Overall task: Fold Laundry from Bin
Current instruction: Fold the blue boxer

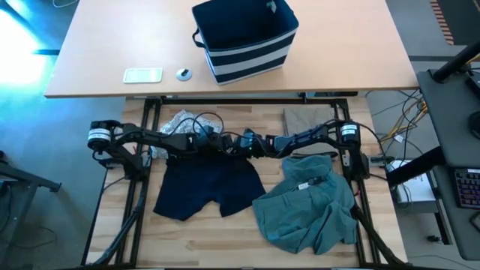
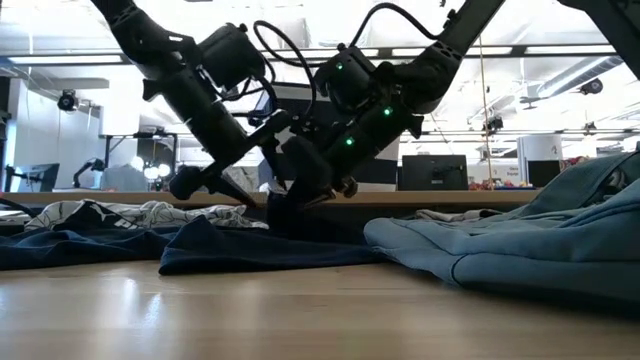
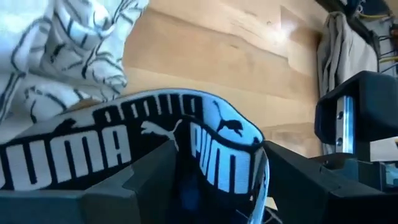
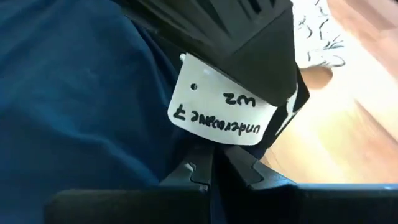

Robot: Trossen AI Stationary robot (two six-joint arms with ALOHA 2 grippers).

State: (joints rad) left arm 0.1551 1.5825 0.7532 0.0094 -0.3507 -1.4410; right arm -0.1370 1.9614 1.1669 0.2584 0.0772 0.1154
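Wrinkled and heaped, the teal-green garment (image 1: 307, 210) lies at the near right of the wooden work surface (image 1: 217, 240); from table height it fills the right foreground (image 2: 520, 250). To its left the dark navy shorts (image 1: 206, 187) are spread flat, legs toward the near edge and waistband toward the far side.

Both arms meet over that waistband at the centre of the surface. The left gripper (image 1: 234, 142) reaches in from the left with its fingers (image 3: 143, 180) set apart on either side of the waistband (image 3: 124, 143), whose white lettering on black loops up between them; it is not yet closed on this band. The right gripper (image 1: 259, 144) comes in from the right, shut on navy cloth of the shorts (image 4: 81, 93), just beside the left gripper, whose white label (image 4: 221, 112) sits right in front of it.

Behind the left arm, the grey-white patterned garment (image 1: 180, 124) lies crumpled at the far left of the surface. A tan garment (image 1: 307, 118) lies at the far right.

On the lighter table (image 1: 352, 52) beyond, the navy bin (image 1: 246, 39) with white stripes stands upright, well apart from the garments. A pale flat object (image 1: 142, 74) and a small round object (image 1: 184, 73) lie to its left.
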